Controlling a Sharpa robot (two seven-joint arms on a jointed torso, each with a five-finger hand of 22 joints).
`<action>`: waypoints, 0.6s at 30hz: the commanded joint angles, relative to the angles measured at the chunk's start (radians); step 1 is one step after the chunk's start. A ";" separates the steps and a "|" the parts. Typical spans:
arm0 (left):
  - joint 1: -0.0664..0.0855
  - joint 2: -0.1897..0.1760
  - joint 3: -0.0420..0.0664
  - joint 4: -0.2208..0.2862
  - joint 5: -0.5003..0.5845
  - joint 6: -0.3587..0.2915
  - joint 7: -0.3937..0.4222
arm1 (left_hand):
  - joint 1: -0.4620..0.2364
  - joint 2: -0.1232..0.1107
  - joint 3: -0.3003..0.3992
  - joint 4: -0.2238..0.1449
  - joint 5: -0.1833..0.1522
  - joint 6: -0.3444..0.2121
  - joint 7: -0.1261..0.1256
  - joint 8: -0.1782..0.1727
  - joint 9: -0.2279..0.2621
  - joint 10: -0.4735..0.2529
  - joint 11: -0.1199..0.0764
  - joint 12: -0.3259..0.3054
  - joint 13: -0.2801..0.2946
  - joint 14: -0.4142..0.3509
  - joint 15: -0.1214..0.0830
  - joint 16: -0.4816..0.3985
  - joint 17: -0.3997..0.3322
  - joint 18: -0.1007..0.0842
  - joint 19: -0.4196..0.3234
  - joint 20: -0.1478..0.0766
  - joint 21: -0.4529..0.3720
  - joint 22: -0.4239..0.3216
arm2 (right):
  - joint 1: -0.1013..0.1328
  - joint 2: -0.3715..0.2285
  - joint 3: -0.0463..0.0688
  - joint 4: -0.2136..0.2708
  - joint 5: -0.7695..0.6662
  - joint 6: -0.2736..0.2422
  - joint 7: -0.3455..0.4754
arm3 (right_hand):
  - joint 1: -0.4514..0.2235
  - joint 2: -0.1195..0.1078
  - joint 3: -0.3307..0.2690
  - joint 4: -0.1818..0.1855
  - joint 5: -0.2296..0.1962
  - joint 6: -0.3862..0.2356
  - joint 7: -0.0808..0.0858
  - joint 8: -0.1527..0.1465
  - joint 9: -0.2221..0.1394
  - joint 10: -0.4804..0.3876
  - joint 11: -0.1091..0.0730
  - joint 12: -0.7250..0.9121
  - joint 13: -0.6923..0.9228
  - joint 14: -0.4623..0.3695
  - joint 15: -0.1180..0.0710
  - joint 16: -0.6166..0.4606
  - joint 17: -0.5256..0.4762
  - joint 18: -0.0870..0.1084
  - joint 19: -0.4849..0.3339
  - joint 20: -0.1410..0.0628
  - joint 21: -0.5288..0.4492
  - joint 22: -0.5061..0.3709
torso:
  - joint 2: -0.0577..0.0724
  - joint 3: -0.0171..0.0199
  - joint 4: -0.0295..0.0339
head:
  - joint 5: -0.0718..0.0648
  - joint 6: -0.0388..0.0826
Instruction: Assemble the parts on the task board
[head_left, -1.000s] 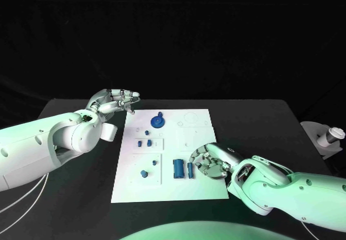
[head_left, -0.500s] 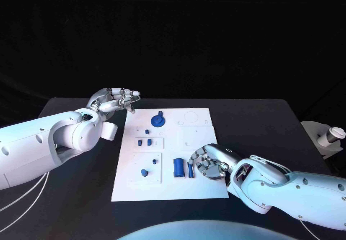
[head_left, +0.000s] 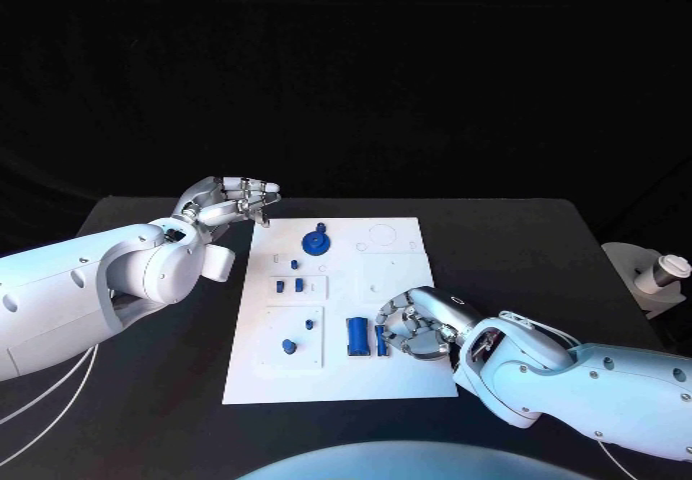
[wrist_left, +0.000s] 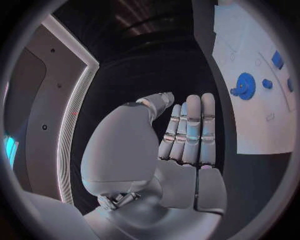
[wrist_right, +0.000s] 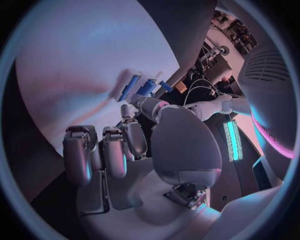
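The white task board (head_left: 392, 268) lies mid-table. On it sit a round blue part with a tab (head_left: 315, 242), several small blue parts (head_left: 290, 285), a blue block (head_left: 356, 337) and a narrow blue bar (head_left: 381, 340). My right hand (head_left: 418, 325) hovers low at the board's near right, fingers half curled, their tips just beside the bar; whether they touch it I cannot tell. The right wrist view shows the bar (wrist_right: 129, 88) and block (wrist_right: 147, 87) beyond that hand (wrist_right: 125, 150), which has nothing in it. My left hand (head_left: 231, 205) hangs off the board's far left corner, holding nothing, fingers extended (wrist_left: 187, 132).
A white stand with a small cup-like piece (head_left: 656, 275) sits at the table's right edge. Black table (head_left: 519, 250) surrounds the board. The left wrist view shows the round blue part (wrist_left: 244, 85) on the board (wrist_left: 250, 120).
My right hand has crept slightly left, towards the narrow blue bar. The left hand and the parts have stayed put.
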 joint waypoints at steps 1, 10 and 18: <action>0.000 0.001 0.001 0.002 -0.002 0.012 0.006 | -0.012 0.001 0.004 -0.001 0.004 -0.006 0.002 0.005 -0.001 -0.006 0.001 0.003 -0.002 -0.010 -0.001 0.007 -0.001 0.006 -0.010 0.000 0.003 0.001 | -0.001 0.001 0.000 0.000 -0.010 -0.069 0.016 | 0.001 -0.006 -0.006 0.000 -0.006 -0.002 0.000 -0.003 -0.001 0.002 0.007 -0.004 0.088 0.095 0.008 0.004 0.227 -0.007 0.080 0.005 -0.004 0.242 | 0.000 -0.0002 0.0008 | -0.001 0.003; 0.000 0.004 0.000 -0.005 0.001 0.016 0.013 | -0.015 0.002 0.005 0.001 0.004 -0.007 0.002 0.006 -0.002 -0.006 0.001 0.006 -0.001 -0.010 0.000 0.007 -0.001 0.005 -0.010 0.000 0.003 0.001 | 0.010 -0.017 0.001 -0.006 0.213 -0.149 0.203 | 0.023 0.004 -0.010 -0.010 0.003 0.027 -0.008 0.008 -0.001 0.002 0.000 0.001 0.090 0.093 0.003 0.001 0.220 -0.002 0.074 0.004 -0.024 0.236 | -0.005 -0.0006 -0.0018 | -0.005 0.023; -0.005 0.028 -0.005 -0.041 0.038 0.013 0.058 | -0.041 -0.002 -0.006 0.013 -0.002 -0.018 -0.001 0.012 -0.004 -0.006 0.001 0.025 0.000 -0.054 0.003 -0.020 -0.017 0.004 -0.038 0.006 -0.028 -0.014 | 0.091 0.003 0.004 -0.145 0.638 -0.081 0.460 | 0.036 0.006 -0.039 -0.014 0.029 -0.002 0.005 0.004 -0.009 -0.275 0.011 -0.488 -0.203 -0.019 0.010 -0.182 -0.101 0.100 -0.130 0.010 -0.587 0.060 | -0.027 -0.0065 -0.0069 | -0.019 0.082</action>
